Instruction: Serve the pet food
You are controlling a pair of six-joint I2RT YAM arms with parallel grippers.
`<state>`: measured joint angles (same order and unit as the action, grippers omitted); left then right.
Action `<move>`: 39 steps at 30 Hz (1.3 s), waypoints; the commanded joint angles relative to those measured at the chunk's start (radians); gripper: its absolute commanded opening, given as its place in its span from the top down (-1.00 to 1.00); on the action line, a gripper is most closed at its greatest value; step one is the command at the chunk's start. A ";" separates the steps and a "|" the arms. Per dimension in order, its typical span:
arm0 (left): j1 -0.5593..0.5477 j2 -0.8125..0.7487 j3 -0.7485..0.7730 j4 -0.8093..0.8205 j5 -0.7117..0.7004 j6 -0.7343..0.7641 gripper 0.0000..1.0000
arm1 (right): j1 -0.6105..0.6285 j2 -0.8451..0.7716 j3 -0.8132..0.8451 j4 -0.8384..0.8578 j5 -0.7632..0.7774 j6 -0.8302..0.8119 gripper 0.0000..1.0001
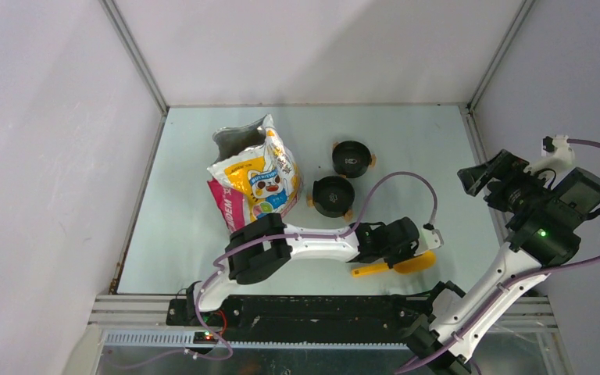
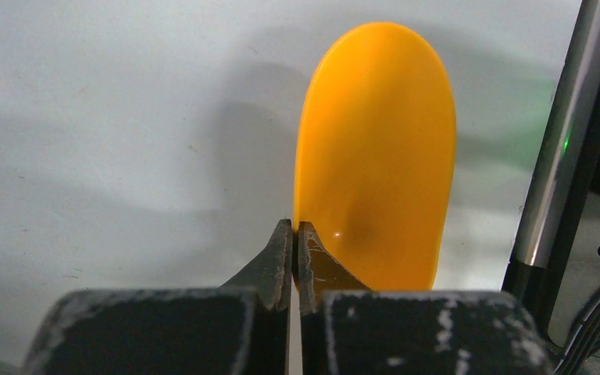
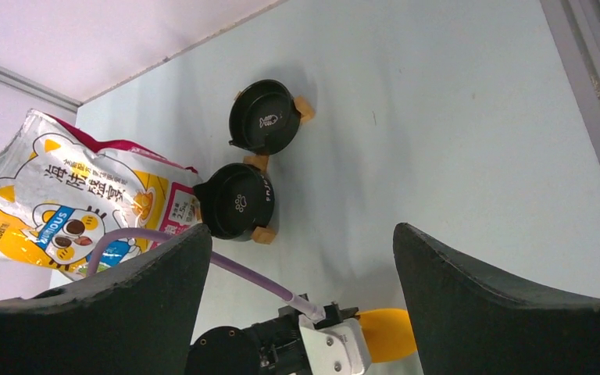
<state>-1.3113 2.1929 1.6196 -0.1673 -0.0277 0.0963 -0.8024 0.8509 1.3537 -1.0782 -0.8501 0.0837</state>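
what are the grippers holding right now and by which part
The left gripper is shut on the yellow scoop, apparently pinching the side rim of its bowl. The right gripper is open and holds nothing.

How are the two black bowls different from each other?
The farther bowl has a little fish picture inside, while the nearer bowl has a paw print. The nearer bowl sits right beside the cartoon-cat bag, but the farther bowl stands apart from it. Both are round and black with orange tabs on the rim, and both look empty.
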 commanded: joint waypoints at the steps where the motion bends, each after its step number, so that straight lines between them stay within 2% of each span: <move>1: 0.031 -0.049 0.006 -0.068 0.014 0.043 1.00 | -0.006 -0.013 0.000 0.016 -0.009 -0.024 -0.77; 6: 0.124 -0.191 -0.005 -0.186 0.114 0.009 1.00 | -0.006 -0.023 0.019 0.049 -0.036 -0.072 -0.78; 9: 0.189 -0.291 -0.039 -0.194 0.153 -0.004 1.00 | -0.006 -0.024 0.032 0.086 -0.062 -0.076 -0.79; 14: 0.245 -0.455 -0.080 -0.174 0.159 -0.007 1.00 | -0.004 -0.010 0.024 0.145 -0.063 0.005 -0.77; 21: 0.347 -0.569 -0.032 -0.208 0.154 -0.163 1.00 | 0.037 -0.002 0.024 0.238 -0.111 0.097 -0.75; 25: 0.445 -0.604 0.037 -0.250 0.102 -0.243 1.00 | 0.171 -0.011 0.024 0.370 -0.091 0.152 -0.75; 27: 0.468 -0.635 0.065 -0.268 0.074 -0.216 1.00 | 0.269 -0.011 0.037 0.423 -0.049 0.125 -0.74; 31: 0.524 -0.725 0.073 -0.285 0.032 -0.188 1.00 | 0.526 0.053 0.169 0.343 0.110 -0.034 -0.74; 33: 0.567 -0.760 0.064 -0.288 0.033 -0.204 1.00 | 0.655 0.103 0.225 0.303 0.186 -0.056 -0.74; 35: 0.618 -0.788 0.026 -0.274 0.060 -0.217 1.00 | 0.776 0.153 0.254 0.292 0.216 -0.028 -0.70; 39: 0.758 -0.837 -0.037 -0.220 0.102 -0.384 1.00 | 0.951 0.262 0.304 0.292 0.250 0.077 -0.64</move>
<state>-0.6720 1.4117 1.6215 -0.4568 0.0441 -0.1349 0.0128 1.0054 1.6005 -0.7803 -0.6968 0.0959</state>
